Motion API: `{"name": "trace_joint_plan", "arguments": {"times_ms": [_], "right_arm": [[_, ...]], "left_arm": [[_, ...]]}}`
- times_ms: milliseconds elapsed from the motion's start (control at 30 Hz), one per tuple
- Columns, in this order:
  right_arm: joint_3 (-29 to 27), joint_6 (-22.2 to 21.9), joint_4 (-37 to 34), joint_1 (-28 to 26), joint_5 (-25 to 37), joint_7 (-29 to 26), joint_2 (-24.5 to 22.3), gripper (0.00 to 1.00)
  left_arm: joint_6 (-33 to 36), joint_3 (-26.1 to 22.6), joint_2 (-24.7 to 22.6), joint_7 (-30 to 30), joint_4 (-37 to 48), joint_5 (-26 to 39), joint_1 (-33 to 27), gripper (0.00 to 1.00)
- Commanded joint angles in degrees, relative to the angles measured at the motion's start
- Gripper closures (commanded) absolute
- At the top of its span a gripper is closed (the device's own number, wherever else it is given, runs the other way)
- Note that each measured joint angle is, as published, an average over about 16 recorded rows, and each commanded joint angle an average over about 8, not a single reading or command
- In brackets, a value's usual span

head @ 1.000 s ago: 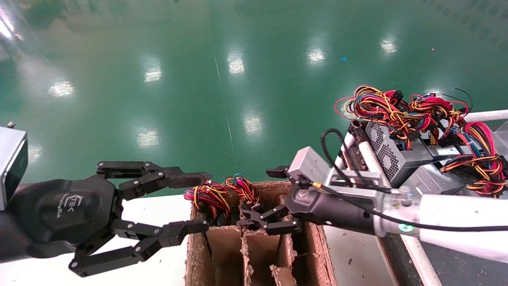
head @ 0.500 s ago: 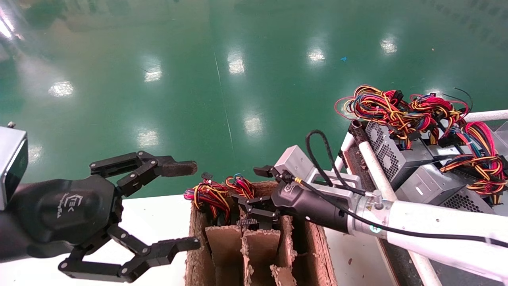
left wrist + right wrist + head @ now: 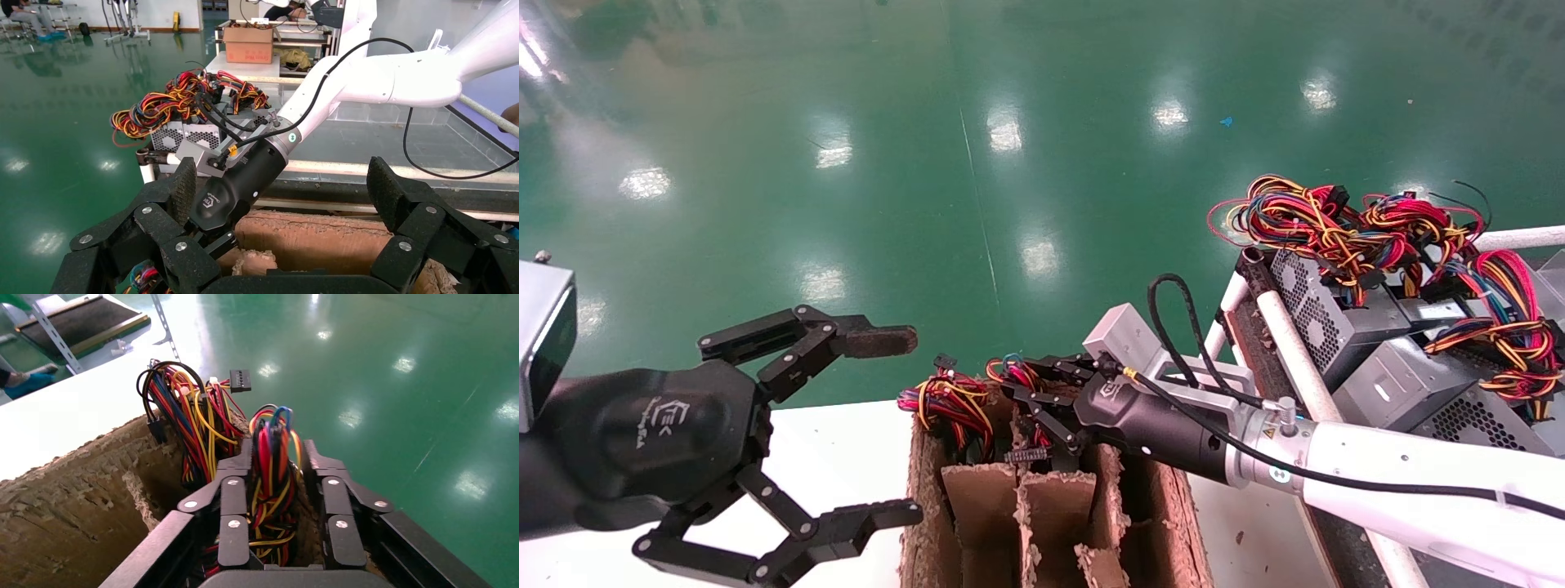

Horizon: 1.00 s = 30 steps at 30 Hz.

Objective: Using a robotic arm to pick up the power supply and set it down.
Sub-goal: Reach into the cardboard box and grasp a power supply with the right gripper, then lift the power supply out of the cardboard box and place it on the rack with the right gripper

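The power supply sits in a far compartment of the brown divided cardboard box (image 3: 1173, 506). Only its red, yellow, black and blue wire bundle (image 3: 1012, 374) (image 3: 269, 478) shows; the grey body is hidden inside. My right gripper (image 3: 1017, 396) (image 3: 276, 450) is half closed and reaches into that compartment, one finger on each side of the bundle. The fingers stand close to the wires without clearly pinching them. My left gripper (image 3: 903, 425) (image 3: 281, 190) hangs wide open and empty just left of the box. The left wrist view shows the right arm's black palm (image 3: 245, 177) over the box wall (image 3: 318, 239).
A second wire bundle (image 3: 944, 404) (image 3: 183, 416) sticks out of the neighbouring compartment. Several more grey power supplies (image 3: 1324, 318) with tangled wires lie on a white-tube rack to the right. The box stands on a white table (image 3: 846, 449), with green floor beyond.
My right gripper has moved left and forward over the far compartment and partly closed its fingers around the wire bundle. My left gripper has opened wider.
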<state>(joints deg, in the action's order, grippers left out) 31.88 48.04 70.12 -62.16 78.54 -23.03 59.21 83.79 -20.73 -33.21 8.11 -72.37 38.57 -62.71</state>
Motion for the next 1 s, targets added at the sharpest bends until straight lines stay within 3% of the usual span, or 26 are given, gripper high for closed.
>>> {"name": "trace_joint_plan", "arguments": {"times_ms": [33, 467, 1000], "right_arm": [[-0.3, -0.1, -0.4, 0.4, -0.7, 0.6, 0.2, 1.0], [-4.5, 2.7, -0.1, 2.0, -8.3, 4.5, -1.4, 1.0], [-17.9, 9.6, 7.1, 3.5, -25.3, 4.7, -14.8, 1.0]], "left_arm": [[0.0, 0.0, 0.0, 0.0, 0.0, 0.0, 0.0, 0.0], [0.0, 0.0, 0.0, 0.0, 0.0, 0.0, 0.0, 0.0], [0.0, 0.0, 0.0, 0.0, 0.0, 0.0, 0.0, 0.0]]}}
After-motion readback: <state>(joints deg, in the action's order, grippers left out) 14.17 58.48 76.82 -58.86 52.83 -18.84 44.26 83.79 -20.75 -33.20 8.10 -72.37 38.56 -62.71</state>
